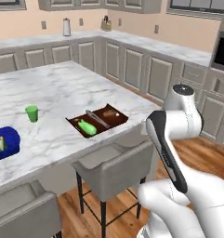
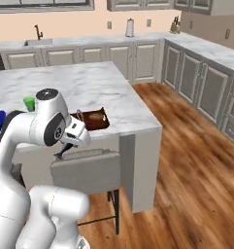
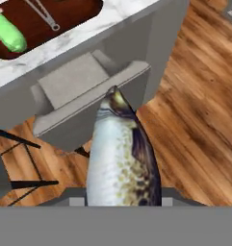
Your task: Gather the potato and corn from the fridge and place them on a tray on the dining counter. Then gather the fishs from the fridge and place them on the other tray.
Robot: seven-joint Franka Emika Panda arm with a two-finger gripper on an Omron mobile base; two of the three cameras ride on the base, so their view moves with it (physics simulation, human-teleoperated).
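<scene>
Off the stool side of the brown tray (image 1: 4,144), I'm carrying a fish (image 3: 120,158) with the fingers (image 3: 122,204) clenched around its tail end, its long axis running straight out from the hand toward the stool (image 3: 83,96). I'm judging the blue tray is lying well off to the left along the bench (image 1: 53,93), past the brown tray (image 1: 97,120).

On dining counter (image 1: 62,88): tray (image 1: 114,122) holding corn (image 1: 87,127) and potato (image 1: 110,113), right of cup (image 1: 32,113) and other tray (image 1: 10,137).
</scene>
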